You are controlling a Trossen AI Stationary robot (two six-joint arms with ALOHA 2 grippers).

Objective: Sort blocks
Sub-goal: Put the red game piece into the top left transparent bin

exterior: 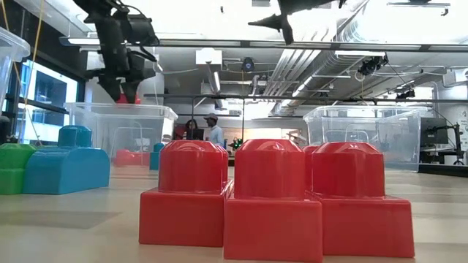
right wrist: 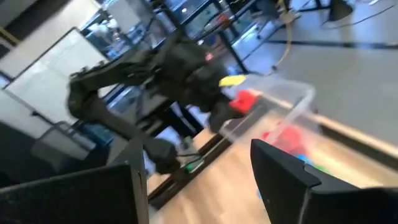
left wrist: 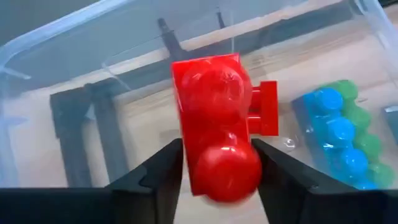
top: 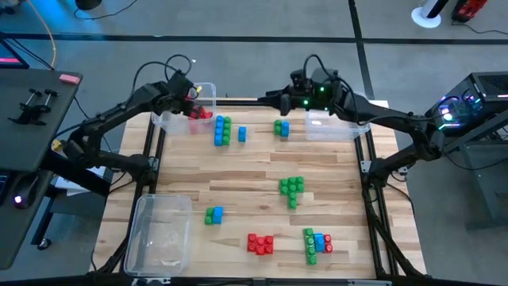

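My left gripper (top: 191, 95) hangs over the far-left clear bin (top: 168, 121) and is shut on a red two-stud block (left wrist: 214, 118); it also shows above the bin in the low view (exterior: 126, 82). More red blocks (top: 199, 114) lie in that bin. My right gripper (top: 274, 99) is open and empty, in the air at the far middle of the table; its fingers stand wide apart in the right wrist view (right wrist: 199, 180). Loose blocks rest on the table: a green-blue cluster (top: 222, 129), green ones (top: 291, 189), and a red cluster (top: 260, 243). My left gripper pinches the red block between its two fingers, on the two sides of the block's near stud end (left wrist: 225, 171). The other stud end sticks out past the fingertips (left wrist: 171, 163). The fingers point down from above. The block is lifted clear, above the bin's floor.
A second clear bin (top: 337, 127) stands at the far right and a third (top: 163, 230) at the near left. A mixed green, blue and red cluster (top: 317, 242) lies near the front edge, and a green-blue pair (top: 214, 214) sits left of centre.
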